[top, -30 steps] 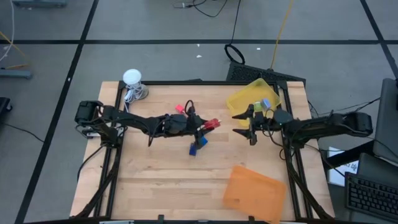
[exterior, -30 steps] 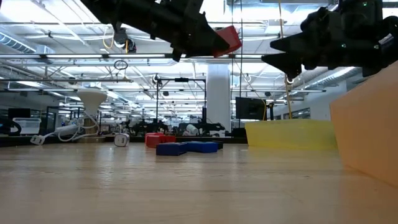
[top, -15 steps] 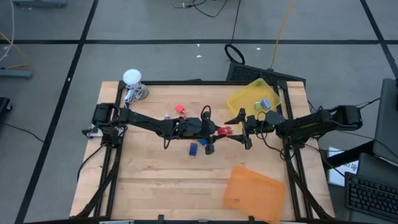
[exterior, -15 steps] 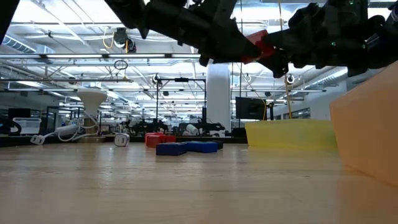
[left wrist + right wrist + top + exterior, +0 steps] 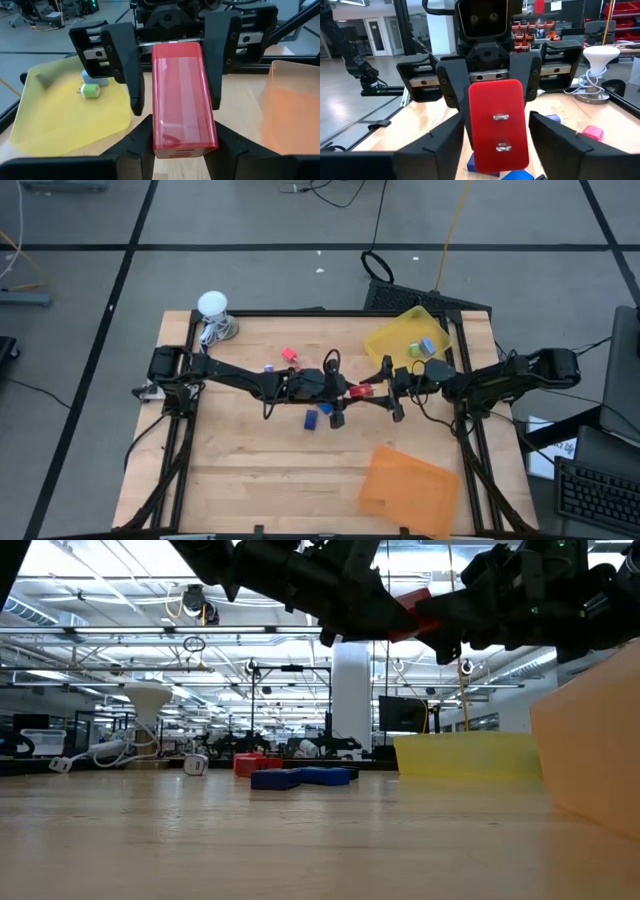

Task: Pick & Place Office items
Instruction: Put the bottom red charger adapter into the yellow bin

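A red block (image 5: 362,391) with two metal prongs on its end face (image 5: 500,131) hangs high above the table's middle, between my two grippers. My left gripper (image 5: 352,391) is shut on it and reaches in from the table's left. My right gripper (image 5: 497,145) faces it from the right. It is open, its fingers (image 5: 127,70) close on either side of the block's free end; whether they touch it I cannot tell. Small pink (image 5: 289,355) and blue (image 5: 311,420) pieces lie flat on the wood below. My left gripper pinches the red block's two long sides at its near end (image 5: 162,142) between its two fingers. The fingers come level from the table's left and lie along the block. The block (image 5: 410,608) sticks out toward the right gripper, lifted clear of the table.
A yellow tray (image 5: 395,340) at the far right holds a light blue piece (image 5: 428,347) and a small green one. An orange tray (image 5: 410,490) lies at the near right. A white ball-shaped object with a cord (image 5: 212,305) stands at the far left corner.
My left gripper has carried the red block toward the table's right. My right gripper has come toward the left to meet it. The block's free end now stands between the right gripper's fingers. Both arms have kept still for the last half second.
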`<control>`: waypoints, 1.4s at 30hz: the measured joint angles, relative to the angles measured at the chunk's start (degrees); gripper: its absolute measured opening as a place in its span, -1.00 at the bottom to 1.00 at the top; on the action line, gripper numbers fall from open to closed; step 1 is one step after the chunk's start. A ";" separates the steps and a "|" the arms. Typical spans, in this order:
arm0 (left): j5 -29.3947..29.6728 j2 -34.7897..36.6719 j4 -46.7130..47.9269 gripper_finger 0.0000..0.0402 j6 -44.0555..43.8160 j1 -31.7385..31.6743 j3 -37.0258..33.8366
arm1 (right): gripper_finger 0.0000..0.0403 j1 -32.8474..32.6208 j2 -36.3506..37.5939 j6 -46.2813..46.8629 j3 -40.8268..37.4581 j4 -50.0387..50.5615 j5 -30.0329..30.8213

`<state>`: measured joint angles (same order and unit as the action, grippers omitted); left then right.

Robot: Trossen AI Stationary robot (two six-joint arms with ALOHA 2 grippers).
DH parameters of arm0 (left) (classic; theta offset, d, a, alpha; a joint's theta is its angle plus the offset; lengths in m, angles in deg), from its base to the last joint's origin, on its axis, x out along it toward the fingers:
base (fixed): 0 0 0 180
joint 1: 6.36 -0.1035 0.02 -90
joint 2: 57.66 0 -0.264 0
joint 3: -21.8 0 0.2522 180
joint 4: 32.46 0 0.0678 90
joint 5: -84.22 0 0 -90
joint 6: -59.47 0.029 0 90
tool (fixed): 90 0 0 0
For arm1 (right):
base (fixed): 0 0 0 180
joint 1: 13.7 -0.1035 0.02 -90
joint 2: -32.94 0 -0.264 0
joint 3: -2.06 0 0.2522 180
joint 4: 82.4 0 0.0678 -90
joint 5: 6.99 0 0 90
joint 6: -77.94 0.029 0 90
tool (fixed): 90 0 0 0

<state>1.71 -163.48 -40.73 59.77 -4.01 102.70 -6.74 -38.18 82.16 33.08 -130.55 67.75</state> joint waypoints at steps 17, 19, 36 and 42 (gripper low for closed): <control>-0.04 0.00 0.01 -0.13 -0.20 0.02 0.00 | -0.41 0.04 0.02 -0.42 0.00 0.42 -1.47; 0.01 0.02 -0.21 -0.08 -0.15 0.00 0.00 | -0.37 0.02 0.00 -0.43 -0.04 0.73 -1.53; 0.62 8.56 15.05 0.21 4.14 -0.49 -0.04 | -0.41 4.45 3.48 0.01 -0.14 8.82 -1.46; 0.59 11.76 19.61 0.18 2.09 -1.71 -3.37 | -0.43 8.36 7.56 4.11 -0.17 15.85 -1.40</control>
<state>2.30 -151.72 -21.12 61.86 -5.72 99.32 1.63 -30.62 86.27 32.91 -114.71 66.35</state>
